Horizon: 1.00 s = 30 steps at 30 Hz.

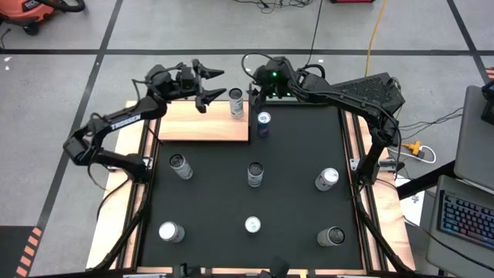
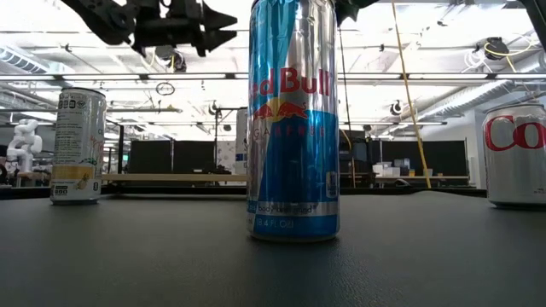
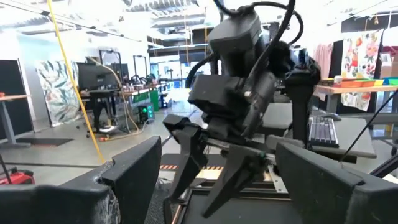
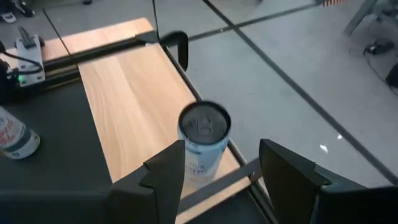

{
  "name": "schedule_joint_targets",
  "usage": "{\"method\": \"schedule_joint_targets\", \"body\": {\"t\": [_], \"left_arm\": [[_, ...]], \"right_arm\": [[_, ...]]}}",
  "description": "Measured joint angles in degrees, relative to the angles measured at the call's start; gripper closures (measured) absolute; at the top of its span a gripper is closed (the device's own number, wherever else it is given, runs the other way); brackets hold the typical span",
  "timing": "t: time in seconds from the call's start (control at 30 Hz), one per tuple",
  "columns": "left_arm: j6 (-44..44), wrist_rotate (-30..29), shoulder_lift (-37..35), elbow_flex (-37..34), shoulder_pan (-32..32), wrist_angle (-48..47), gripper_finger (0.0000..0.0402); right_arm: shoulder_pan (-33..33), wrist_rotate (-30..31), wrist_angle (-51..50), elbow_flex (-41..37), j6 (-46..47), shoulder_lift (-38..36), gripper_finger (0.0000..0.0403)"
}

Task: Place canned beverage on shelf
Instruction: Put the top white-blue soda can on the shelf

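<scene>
Right wrist view, can (image 4: 204,144) on shelf (image 4: 134,99), between open right tool (image 4: 227,177) fingers

Both dark six-joint arms reach toward the far edge of the worktop, their wrists close to one another. The left arm bends at its elbow near the left edge and stretches forward and inward; its left hand (image 1: 214,85) hangs in the air with the two dark fingers (image 3: 134,171) spread wide, nothing between them. The right arm folds from the right side and extends leftward; its right hand (image 4: 222,168) points downward, fingers (image 4: 166,168) parted and gripping nothing.
</scene>
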Motion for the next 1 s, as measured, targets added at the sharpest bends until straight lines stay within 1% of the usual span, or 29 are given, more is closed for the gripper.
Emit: {"method": "schedule_joint_targets", "body": {"t": [0.1, 0.23, 0.3, 0.47, 0.7, 0.93, 1.0], "left_arm": [[0.0, 0.0, -2.2, 0.0, 0.0, -2.4, 0.0081], [0.0, 0.2, -4.4, 0.0, 0.0, -4.6, 0.0081], [0.1, 0.3, -5.5, 0.0, 0.0, -5.9, 0.0081], [0.5, 1.0, -7.3, 0.0, 0.0, -7.9, 0.0081], [0.6, 1.2, -8.5, 0.0, 0.2, -11.4, 0.0081], [0.6, 1.2, -8.5, 0.0, 0.2, -12.0, 0.0081], [0.6, 1.2, -8.5, 0.0, 0.2, -12.4, 0.0081]], "right_arm": [[0.0, -0.1, 0.7, 0.0, -4.4, 0.0, 0.0216], [0.0, -0.2, 0.7, 0.0, -13.9, 0.0, 0.0216], [-0.1, -0.5, 1.0, 0.0, -17.0, 0.0, 0.0216], [-0.2, -4.9, 2.1, 0.0, -19.2, 0.0, 0.0216], [-0.1, -4.7, 2.4, 0.0, -23.7, 0.2, 0.0216], [-1.3, -4.0, 6.4, 0.1, -21.7, 2.9, 0.0216], [-1.7, -1.5, 7.5, 0.0, -21.1, 4.1, 0.0216]]}}
